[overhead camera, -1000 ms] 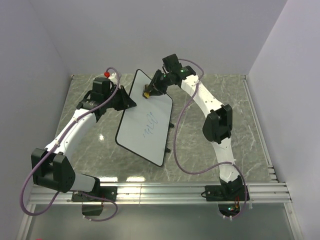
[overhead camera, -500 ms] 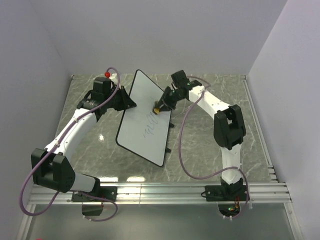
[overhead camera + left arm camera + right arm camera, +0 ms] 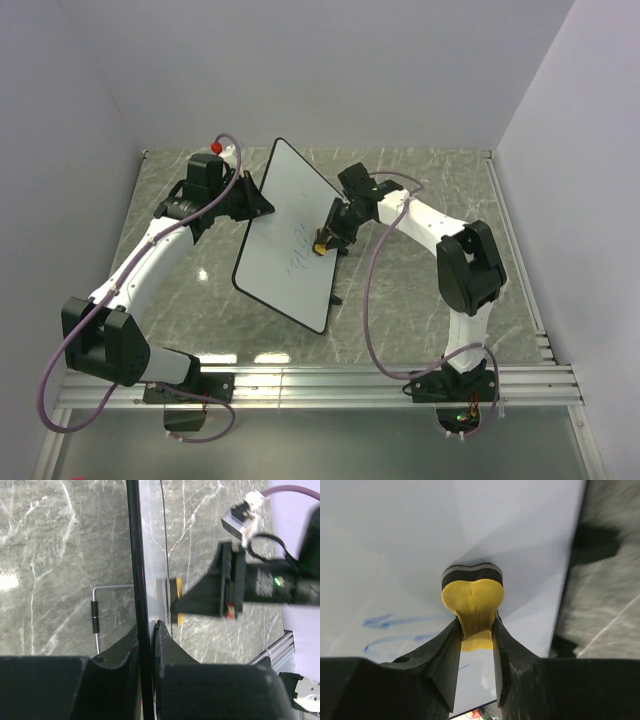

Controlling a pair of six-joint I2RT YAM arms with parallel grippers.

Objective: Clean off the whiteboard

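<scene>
— Some blue scribbles [image 3: 297,252] are on your whiteboard [image 3: 290,185], so you are not done.

— Right. I think most of the wiping is left for you. The blue lines sit in the middle of the board. The far part looks clean and white.

— Where is your board now?

— It stands tipped up on its edge in the middle of the table [image 3: 420,300], between your two arms. Your left gripper [image 3: 258,205] is squeezed tight on the board's left edge. In the left wrist view you see the thin black rim pinched between its two fingers [image 3: 125,647].

— And your right gripper [image 3: 328,235]?

— It is pinched together on the little yellow eraser [image 3: 321,243]. The fingers hold the yellow middle of it. The dark soft end points at the board.

— Does your eraser touch the board?

— It looks like it does. It is pressed on the white face, near the right edge. The blue lines are just to the left of it. In the right wrist view you see them beside the eraser and a bit lower, and it does not cover them.

— So what is left for you?

— I think you need to rub the eraser to the left, over all the blue. You keep the board held tight so it does not fall. When no blue shows, you are done.
</scene>
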